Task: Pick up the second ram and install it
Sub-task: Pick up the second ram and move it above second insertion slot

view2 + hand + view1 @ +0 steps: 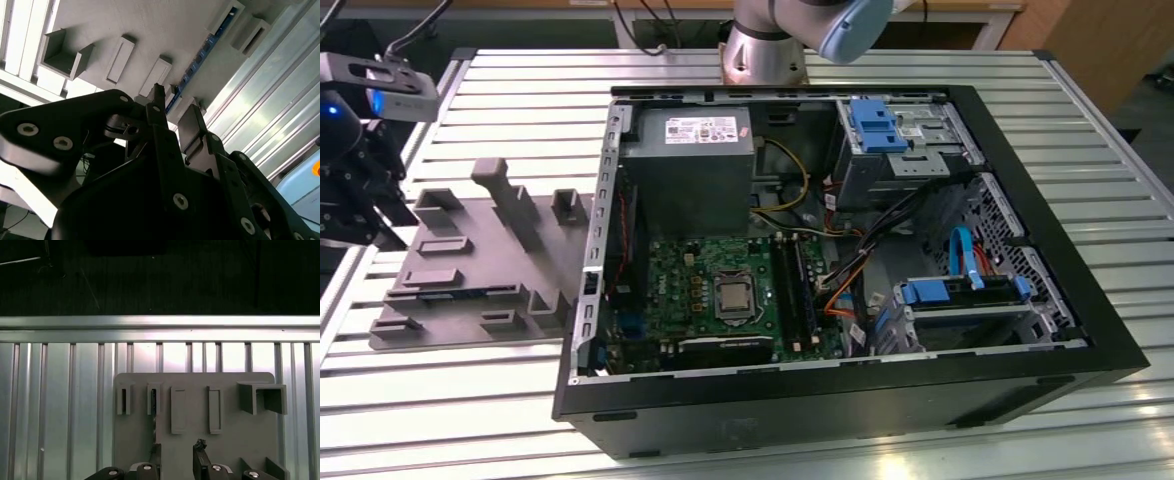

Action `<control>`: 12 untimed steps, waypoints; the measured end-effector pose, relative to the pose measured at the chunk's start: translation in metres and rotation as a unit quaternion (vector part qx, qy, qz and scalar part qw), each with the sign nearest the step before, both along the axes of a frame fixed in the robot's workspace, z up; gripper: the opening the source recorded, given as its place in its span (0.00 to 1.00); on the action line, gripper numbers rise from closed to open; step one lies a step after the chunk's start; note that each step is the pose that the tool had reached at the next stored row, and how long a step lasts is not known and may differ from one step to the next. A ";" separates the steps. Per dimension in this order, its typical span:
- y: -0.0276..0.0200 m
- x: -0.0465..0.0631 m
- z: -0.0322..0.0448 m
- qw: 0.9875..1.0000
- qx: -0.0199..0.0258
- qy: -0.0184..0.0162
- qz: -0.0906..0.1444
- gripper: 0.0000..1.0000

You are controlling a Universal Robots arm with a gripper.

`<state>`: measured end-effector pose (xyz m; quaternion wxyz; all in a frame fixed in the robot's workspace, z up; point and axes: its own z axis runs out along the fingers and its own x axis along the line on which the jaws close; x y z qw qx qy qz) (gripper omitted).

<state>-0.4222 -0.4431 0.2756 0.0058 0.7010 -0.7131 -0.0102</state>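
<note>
The gripper (pixel 178 450) is held part open and empty over the grey holder (pixel 230 435) — the memory stick (pixel 197 62) near the holder's edge seems aligned with one finger and could be struck.

The table (pixel 520 80) is ribbed bare metal, brushed and brightly reflective. The holder block (pixel 467 250) is matt grey plastic with a faintly grainy face, and the second ram (pixel 198 59) shows a smooth dark blue board. The computer case (pixel 854 400) has a matt black outer shell and dull bare sheet metal inside, with glossy blue plastic clips (pixel 874 125) and a green lacquered motherboard (pixel 680 275) carrying a shiny silver chip (pixel 735 297); the claw (pixel 173 101) is black with a satin sheen, its screw heads bright metal.
</note>
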 end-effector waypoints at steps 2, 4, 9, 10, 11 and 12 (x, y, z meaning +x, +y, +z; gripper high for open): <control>-0.0009 0.000 -0.0036 1.000 0.000 0.000 0.000 0.38; -0.0014 0.000 -0.0069 1.000 0.000 0.000 0.000 0.38; -0.0015 0.000 -0.0075 1.000 0.000 0.000 0.000 0.38; -0.0015 0.000 -0.0077 1.000 0.000 0.000 0.000 0.38; -0.0017 0.000 -0.0080 1.000 0.000 0.000 0.000 0.38; -0.0020 0.000 -0.0085 1.000 0.000 0.000 0.000 0.38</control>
